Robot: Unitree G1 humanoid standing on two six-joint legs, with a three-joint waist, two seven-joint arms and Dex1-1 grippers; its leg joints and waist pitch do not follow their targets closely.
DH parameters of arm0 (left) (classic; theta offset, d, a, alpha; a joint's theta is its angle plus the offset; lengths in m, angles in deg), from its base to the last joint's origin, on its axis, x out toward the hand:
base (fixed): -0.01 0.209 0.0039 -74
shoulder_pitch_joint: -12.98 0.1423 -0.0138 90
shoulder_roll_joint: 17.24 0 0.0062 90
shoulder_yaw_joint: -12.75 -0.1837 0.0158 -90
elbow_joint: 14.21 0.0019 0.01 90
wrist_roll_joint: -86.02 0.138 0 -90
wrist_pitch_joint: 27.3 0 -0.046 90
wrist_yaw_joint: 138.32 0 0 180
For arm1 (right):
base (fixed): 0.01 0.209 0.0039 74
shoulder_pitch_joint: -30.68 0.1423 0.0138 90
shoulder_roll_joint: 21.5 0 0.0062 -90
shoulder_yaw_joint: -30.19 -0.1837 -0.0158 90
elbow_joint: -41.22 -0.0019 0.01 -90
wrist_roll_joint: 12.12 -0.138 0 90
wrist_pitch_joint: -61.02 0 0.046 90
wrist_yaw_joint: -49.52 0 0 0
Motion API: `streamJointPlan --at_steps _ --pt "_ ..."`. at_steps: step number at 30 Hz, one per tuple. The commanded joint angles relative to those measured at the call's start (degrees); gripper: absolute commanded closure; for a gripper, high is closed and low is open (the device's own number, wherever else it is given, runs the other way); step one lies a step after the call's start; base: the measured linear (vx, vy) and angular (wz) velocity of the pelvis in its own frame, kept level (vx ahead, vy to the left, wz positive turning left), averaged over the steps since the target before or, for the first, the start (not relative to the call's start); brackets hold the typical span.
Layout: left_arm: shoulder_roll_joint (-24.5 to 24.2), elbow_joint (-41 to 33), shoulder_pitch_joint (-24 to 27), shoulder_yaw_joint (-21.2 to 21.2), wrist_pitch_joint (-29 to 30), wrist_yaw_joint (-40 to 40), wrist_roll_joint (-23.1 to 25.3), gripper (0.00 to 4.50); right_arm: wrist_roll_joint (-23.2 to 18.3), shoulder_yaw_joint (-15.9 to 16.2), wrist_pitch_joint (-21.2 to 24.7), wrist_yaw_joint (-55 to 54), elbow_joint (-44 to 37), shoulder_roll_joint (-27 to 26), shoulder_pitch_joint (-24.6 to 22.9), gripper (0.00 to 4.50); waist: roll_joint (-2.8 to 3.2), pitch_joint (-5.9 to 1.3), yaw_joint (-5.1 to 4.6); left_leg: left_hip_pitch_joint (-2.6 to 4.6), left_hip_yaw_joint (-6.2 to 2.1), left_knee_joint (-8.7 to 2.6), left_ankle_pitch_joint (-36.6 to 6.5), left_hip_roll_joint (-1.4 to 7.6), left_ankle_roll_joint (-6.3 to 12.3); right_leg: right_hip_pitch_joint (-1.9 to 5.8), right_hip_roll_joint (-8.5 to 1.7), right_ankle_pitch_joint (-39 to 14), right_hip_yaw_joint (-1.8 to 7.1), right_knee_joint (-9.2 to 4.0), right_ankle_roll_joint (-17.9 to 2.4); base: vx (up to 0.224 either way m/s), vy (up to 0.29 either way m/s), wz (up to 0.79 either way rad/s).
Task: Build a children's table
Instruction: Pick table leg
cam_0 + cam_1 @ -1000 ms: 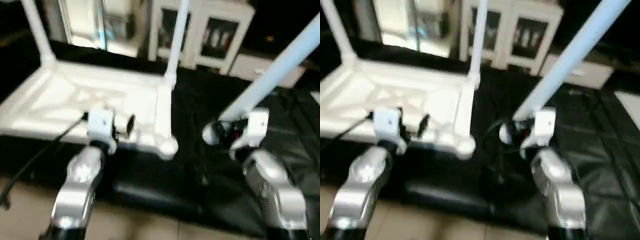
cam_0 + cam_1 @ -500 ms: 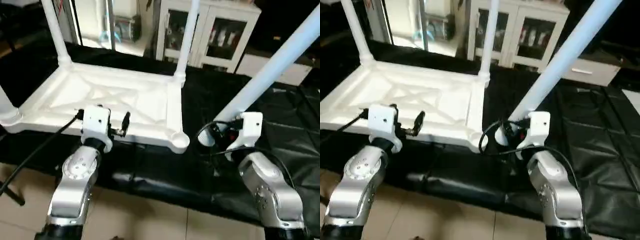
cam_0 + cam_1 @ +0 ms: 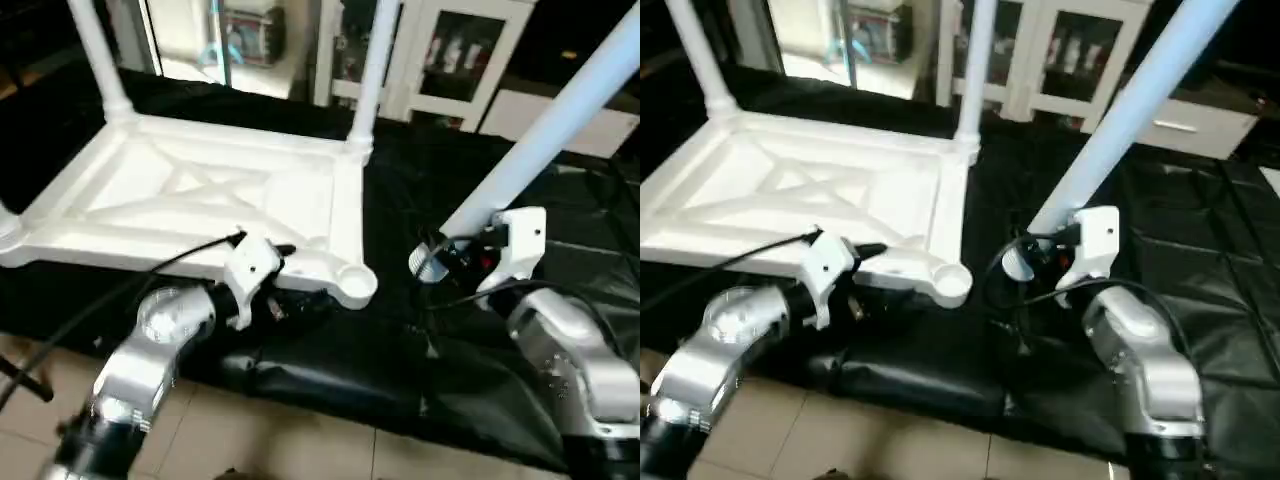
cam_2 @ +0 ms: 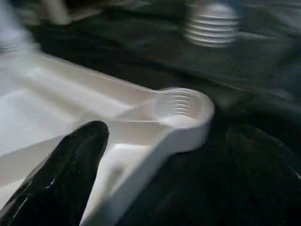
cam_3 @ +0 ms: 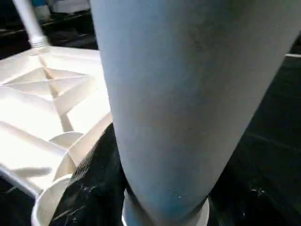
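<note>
- Holding the loose leg (image 3: 540, 150), the right hand (image 3: 452, 250) grips its thick threaded end; the shaft slants up and away.
- Empty corner socket (image 3: 352, 280) lies just beside it, toward the left arm.
- Left hand (image 3: 290, 290) is open beside the upturned white tabletop (image 3: 200, 200) on the black worktop (image 3: 420, 330).

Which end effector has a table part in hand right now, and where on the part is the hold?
The right end effector holds a loose table leg near its lower, threaded end. The left end effector, open, holds nothing beside the tabletop's empty corner socket.
</note>
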Motion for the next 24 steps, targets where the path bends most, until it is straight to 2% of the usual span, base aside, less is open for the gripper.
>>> streamJointPlan --at_steps 1,3,4,5,6,7,8,10,12,16,17,19,20,21,22,24 --pt "-1.2 2.3 -2.4 -2.1 0.7 6.9 -1.0 0.00 -2.0 -1.1 1.0 3.9 -0.5 2.2 0.3 2.61 0.59 -3.56 0.18 0.80 -0.18 -4.85 -4.2 2.79 2.38 2.97 -3.02 -1.4 2.53 -2.73 -12.4 0.000 0.000 0.00" --pt "-1.6 8.5 -7.3 -4.4 -2.0 10.4 0.9 0.00 -3.4 -0.7 1.8 8.8 -1.0 5.5 0.4 2.61 0.44 -3.27 0.11 0.95 0.04 -5.12 -8.5 2.68 1.34 2.87 -2.84 -6.6 2.63 -3.39 -11.8 0.000 0.000 0.00" --pt "-1.6 8.5 -7.3 -4.4 -2.0 10.4 0.9 0.00 -3.4 -0.7 1.8 8.8 -1.0 5.5 0.4 2.61 0.44 -3.27 0.11 0.95 0.04 -5.12 -8.5 2.68 1.34 2.87 -2.84 -6.6 2.63 -3.39 -11.8 0.000 0.000 0.00" --pt "-0.5 14.9 -11.4 -5.0 -5.9 10.7 2.5 0.00 -4.7 -0.1 2.9 12.2 -1.6 7.6 0.5 2.61 0.65 -3.21 0.01 1.04 0.18 -5.19 -10.2 2.76 0.71 2.77 -2.90 -8.3 2.71 -3.87 -11.6 0.000 0.000 0.00" --pt "0.2 18.1 -13.3 -5.1 -7.2 10.6 3.2 0.00 -5.3 0.4 3.7 13.4 -2.1 8.3 0.5 2.61 0.66 -3.53 0.11 1.25 0.23 -5.04 -10.3 2.86 0.45 2.92 -3.03 -7.8 2.77 -3.71 -11.5 0.000 0.000 0.00" --pt "0.6 20.0 -14.3 -5.2 -7.8 10.6 3.7 0.00 -5.6 0.6 4.1 14.0 -2.5 8.6 0.5 2.61 0.47 -3.53 0.03 1.14 0.29 -5.04 -10.1 2.99 0.46 2.94 -3.06 -7.3 2.81 -3.61 -11.7 0.000 0.000 0.00" --pt "1.1 22.4 -15.6 -5.2 -8.7 10.7 4.2 0.00 -5.6 1.0 4.2 14.4 -2.8 8.9 0.4 2.61 0.61 -3.67 0.23 1.00 0.33 -4.93 -8.9 3.08 0.56 3.08 -3.31 -6.1 2.84 -3.37 -12.1 0.000 0.000 0.00" --pt "1.7 25.6 -17.4 -5.0 -9.7 11.0 4.6 0.00 -5.4 1.4 4.1 14.6 -3.2 9.0 0.2 2.61 0.40 -3.72 0.10 0.71 0.38 -4.88 -7.7 3.07 0.70 3.20 -3.29 -5.0 2.83 -3.26 -12.6 0.000 0.000 0.00" --pt "2.2 28.7 -19.1 -4.6 -10.1 11.5 4.6 0.00 -5.3 1.8 4.2 14.4 -3.6 8.8 -0.1 2.61 0.37 -3.85 0.13 0.93 0.50 -4.75 -7.4 3.13 0.85 3.10 -3.38 -4.4 2.87 -3.18 -13.5 0.000 0.000 0.00" --pt "1.9 34.7 -21.4 -5.5 -10.4 16.4 4.0 0.00 -5.9 2.3 4.8 14.9 -5.0 9.2 -1.1 2.61 0.22 -3.81 0.22 0.95 0.63 -4.70 -6.3 3.13 1.87 3.03 -3.29 -3.6 2.88 -3.14 -14.2 0.000 0.000 0.00" --pt "1.9 37.0 -22.2 -5.9 -10.8 18.2 4.3 0.17 -6.0 2.4 5.1 15.2 -5.4 9.4 -1.4 2.61 0.02 -3.81 0.29 1.03 0.66 -4.71 -6.4 3.17 2.03 2.97 -3.34 -4.3 2.87 -3.18 -14.2 0.000 0.000 0.00" --pt "1.9 38.6 -22.9 -5.8 -11.4 18.6 4.7 0.27 -6.0 2.3 5.3 15.3 -5.5 9.5 -1.5 2.61 0.00 -3.71 0.35 1.06 0.65 -4.77 -7.0 3.30 2.00 2.93 -3.44 -5.0 2.88 -3.25 -14.4 0.000 0.000 0.00" --pt "2.0 40.0 -23.6 -5.6 -11.5 19.2 4.8 0.38 -6.0 2.2 5.4 15.5 -5.6 9.5 -1.5 2.61 -0.24 -3.65 0.39 1.01 0.67 -4.79 -7.3 3.30 2.03 2.92 -3.51 -5.9 2.89 -3.29 -14.4 0.000 0.000 0.00" --pt "2.1 42.0 -24.5 -5.4 -12.6 19.5 5.3 0.45 -6.0 2.2 5.5 15.7 -5.4 9.6 -1.4 2.61 -0.75 -3.67 0.39 1.01 0.74 -4.75 -7.5 3.32 2.12 2.92 -3.62 -6.6 2.90 -3.45 -14.2 0.000 0.000 0.00" --pt "2.2 44.3 -25.6 -5.5 -14.0 19.6 6.1 0.45 -6.0 2.4 5.5 15.7 -5.1 9.6 -1.0 2.61 -0.48 -3.65 0.54 1.03 0.65 -4.77 -7.5 3.33 2.08 2.92 -3.68 -7.1 2.89 -3.40 -14.1 0.000 0.000 0.00" --pt "2.2 45.1 -26.0 -5.6 -14.6 19.6 6.5 0.68 -6.0 2.5 5.5 15.7 -4.9 9.6 -0.8 2.61 -0.52 -3.57 0.60 1.13 0.62 -4.89 -7.7 3.54 1.72 2.77 -3.73 -7.5 2.89 -3.42 -13.8 0.000 0.000 0.00"
